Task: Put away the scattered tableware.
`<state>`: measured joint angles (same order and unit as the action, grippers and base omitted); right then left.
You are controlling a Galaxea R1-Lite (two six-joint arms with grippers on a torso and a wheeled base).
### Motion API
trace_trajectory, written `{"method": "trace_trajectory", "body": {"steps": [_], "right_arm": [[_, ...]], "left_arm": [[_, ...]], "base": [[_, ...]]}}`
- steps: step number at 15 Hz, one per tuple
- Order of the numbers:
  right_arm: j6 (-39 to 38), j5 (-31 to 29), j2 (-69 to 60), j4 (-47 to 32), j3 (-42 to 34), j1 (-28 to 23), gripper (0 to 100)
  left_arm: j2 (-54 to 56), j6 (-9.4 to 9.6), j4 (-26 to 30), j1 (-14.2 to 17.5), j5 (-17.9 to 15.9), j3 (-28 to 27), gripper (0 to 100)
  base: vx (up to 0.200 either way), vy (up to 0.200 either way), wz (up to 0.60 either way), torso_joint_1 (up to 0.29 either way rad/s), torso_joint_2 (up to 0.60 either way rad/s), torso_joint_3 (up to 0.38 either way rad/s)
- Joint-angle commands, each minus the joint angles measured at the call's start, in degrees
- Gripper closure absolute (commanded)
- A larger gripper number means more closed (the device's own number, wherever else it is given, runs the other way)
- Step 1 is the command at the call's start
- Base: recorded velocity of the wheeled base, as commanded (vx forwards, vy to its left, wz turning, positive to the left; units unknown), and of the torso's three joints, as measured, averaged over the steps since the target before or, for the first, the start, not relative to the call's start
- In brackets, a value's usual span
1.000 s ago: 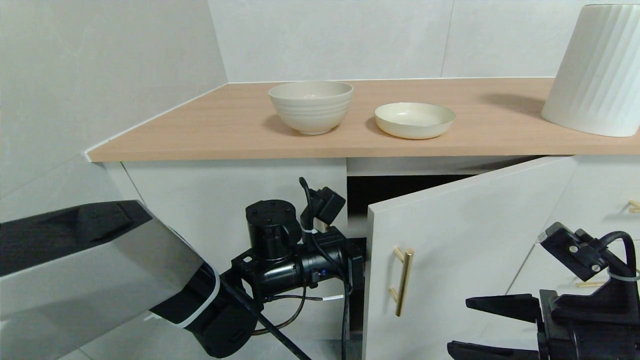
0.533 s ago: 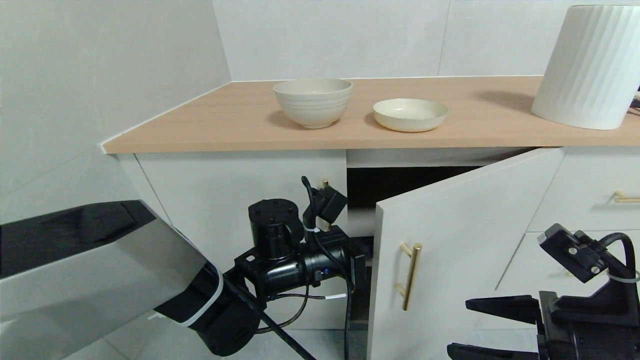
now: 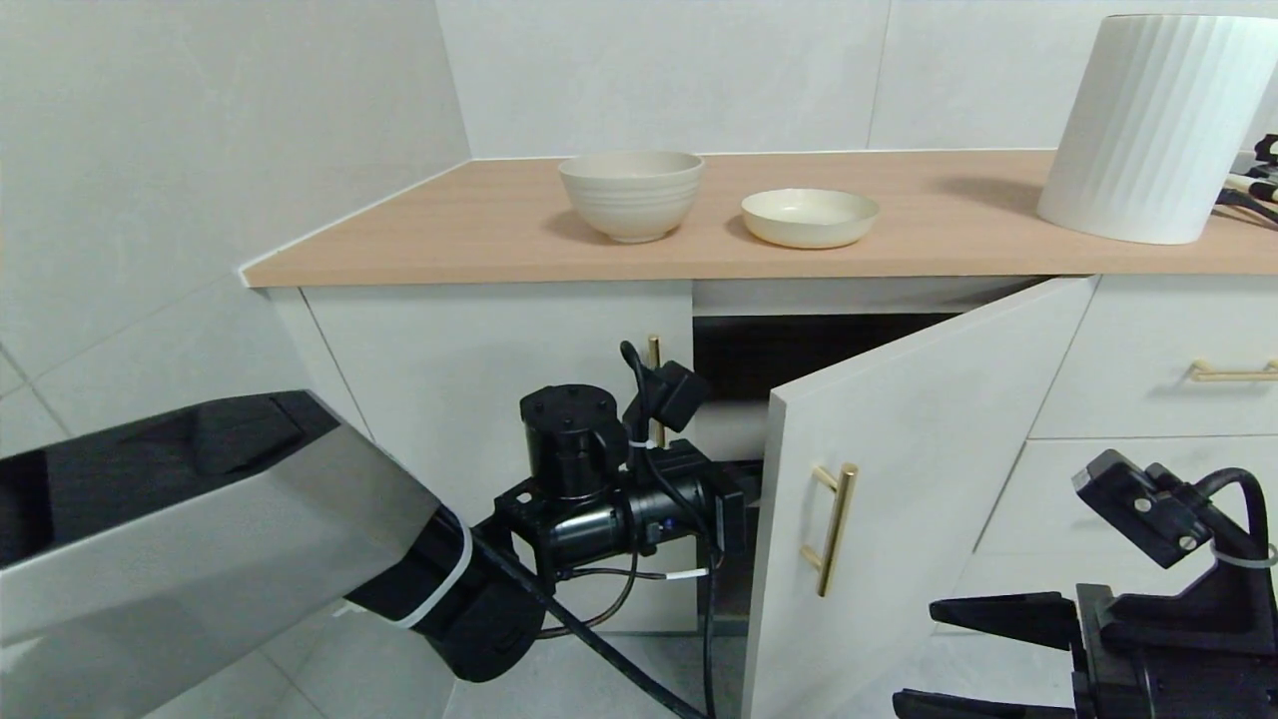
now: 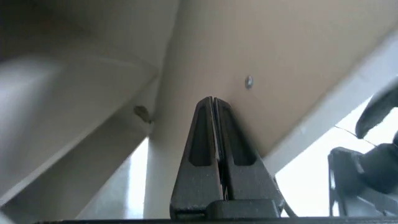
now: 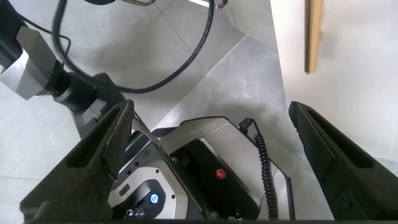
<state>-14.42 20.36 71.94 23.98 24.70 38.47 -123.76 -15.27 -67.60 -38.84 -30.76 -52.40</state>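
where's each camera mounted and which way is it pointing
Head view: on the head, facing forward and down at counter, bowl, plate; both arms show.
Left wrist view: on that wrist, facing a cabinet panel past the shut left gripper.
Right wrist view: on that wrist, facing the floor past the open right gripper.
Shared: head and right wrist views show the door handle.

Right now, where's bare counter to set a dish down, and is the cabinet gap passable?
Free: countertop from the left wall corner to the bowl; wider stretch between the shallow dish and the white ribbed container. Tight: the gap between bowl and dish. The cabinet opening beside the open door is crowded by the left gripper, fingers shut.
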Motion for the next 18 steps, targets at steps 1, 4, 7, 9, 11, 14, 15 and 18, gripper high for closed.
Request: {"method": "trace_trajectory", "body": {"steps": [1, 4, 7, 9, 11, 14, 15, 18], "right_arm": [[0.0, 0.0, 0.1, 0.0, 0.0, 0.0, 0], [0.0, 0.0, 0.0, 0.0, 0.0, 0.0, 0], [0.0, 0.0, -0.9, 0.0, -0.2, 0.0, 0], [0.0, -0.1, -1.5, 0.0, -0.4, 0.0, 0], [0.0, 0.0, -1.5, 0.0, -0.4, 0.1, 0], [0.0, 0.0, -2.6, 0.0, -1.1, 0.1, 0], [0.0, 0.0, -2.8, 0.0, -1.2, 0.1, 0], [0.0, -0.2, -3.4, 0.0, -1.1, 2.0, 0]], "left_arm": [[-0.3, -0.11, 1.4, -0.2, 0.0, -1.8, 100], [0.2, -0.11, 3.9, -1.2, 0.0, -3.7, 100], [-0.1, -0.11, 5.0, -1.5, 0.3, -5.0, 100], [-0.8, -0.11, 6.2, -1.7, 0.4, -6.6, 100], [-2.7, -0.11, 6.6, -1.5, 1.2, -9.7, 100], [-3.9, -0.11, 6.7, -1.4, 3.7, -11.2, 100], [-3.6, -0.11, 6.7, -1.6, 3.7, -10.9, 100], [-2.2, -0.11, 7.0, -2.9, 5.6, -10.7, 100]], "base": [[0.0, 0.0, 0.0, 0.0, 0.0, 0.0], [0.0, 0.0, 0.0, 0.0, 0.0, 0.0], [-0.2, 0.0, 0.0, 0.014, 0.0, 0.006], [-0.1, 0.0, 0.0, 0.004, 0.0, 0.001], [0.0, 0.0, 0.0, 0.0, 0.0, 0.0], [0.0, 0.0, 0.0, 0.0, 0.0, 0.0], [0.0, 0.0, 0.0, 0.0, 0.0, 0.0], [0.0, 0.0, 0.0, 0.0, 0.0, 0.0]]}}
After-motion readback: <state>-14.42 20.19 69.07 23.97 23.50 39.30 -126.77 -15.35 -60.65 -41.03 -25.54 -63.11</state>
